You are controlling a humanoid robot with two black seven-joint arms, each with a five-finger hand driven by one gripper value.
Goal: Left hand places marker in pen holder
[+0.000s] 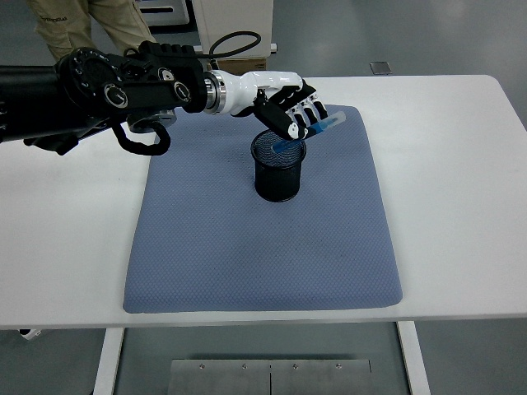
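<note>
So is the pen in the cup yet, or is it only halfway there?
Halfway. The left hand has the blue marker over the black mesh pen holder on the grey mat, tilted, lower tip dipping inside the rim. It is holding on. Left: let go so the marker drops in.

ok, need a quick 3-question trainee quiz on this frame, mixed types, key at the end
1. True or false: the blue marker lies flat on the blue-grey mat.
2. Which hand holds the marker? A) left hand B) right hand C) a person's hand
3. Fill in: the marker's lower end dips into the black mesh ____.

Key
1. False: it is held tilted, its lower end at the holder's mouth, its upper end pointing up to the right.
2. A: the left hand's fingers are curled around it; no right hand is in view.
3. pen holder, standing upright on the mat.
</note>
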